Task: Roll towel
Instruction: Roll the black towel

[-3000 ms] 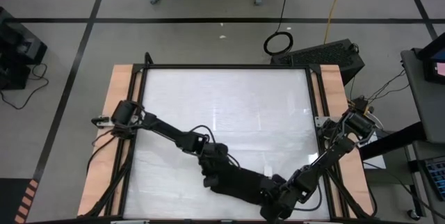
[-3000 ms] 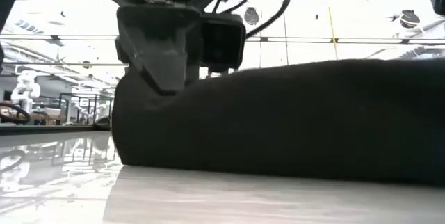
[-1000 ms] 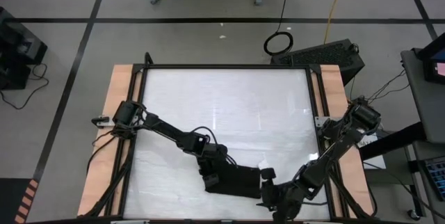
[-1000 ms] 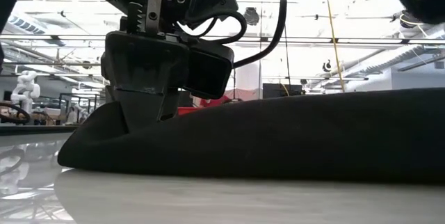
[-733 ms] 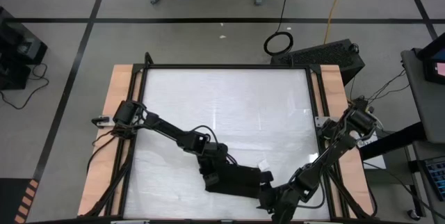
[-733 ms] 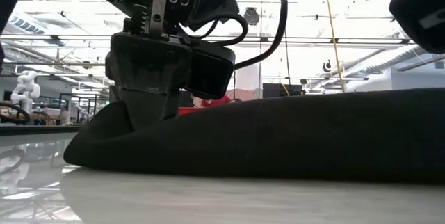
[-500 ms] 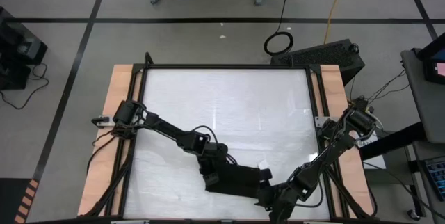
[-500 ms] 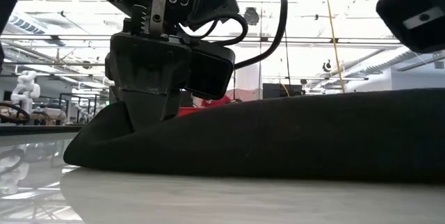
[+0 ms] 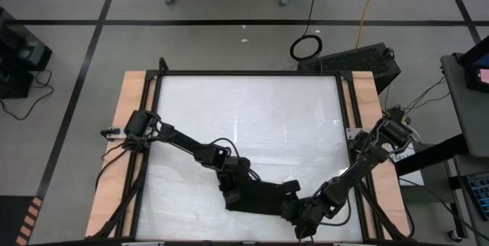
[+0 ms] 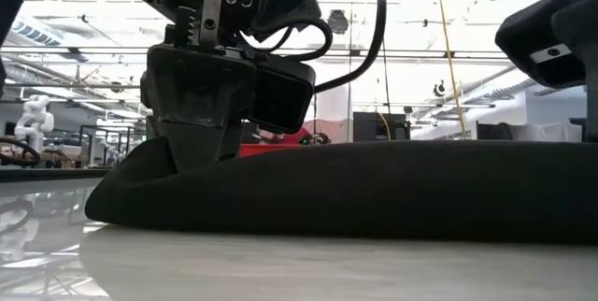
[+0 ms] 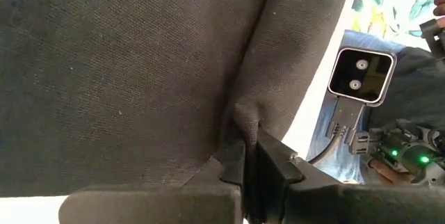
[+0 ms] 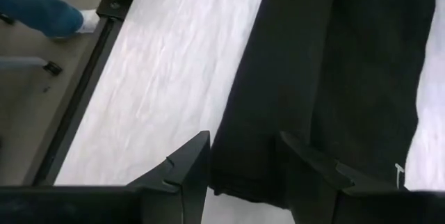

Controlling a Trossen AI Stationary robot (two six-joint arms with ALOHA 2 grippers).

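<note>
The black towel [image 9: 258, 196] is seen lying as a narrow folded band near the table's [image 9: 244, 116] front edge, flat, not yet a true roll. One end is pinched tight by the left gripper [image 9: 229, 193]; at the other, the right gripper [image 12: 240, 165] is held apart astride the edge, nothing clamped. Most rolling is judged outstanding.

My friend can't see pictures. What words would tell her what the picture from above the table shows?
Seen from above, a black towel lies bunched into a narrow strip near the front of a white table. The left claw is shut on its left end, and the right claw is open at its right end.
</note>
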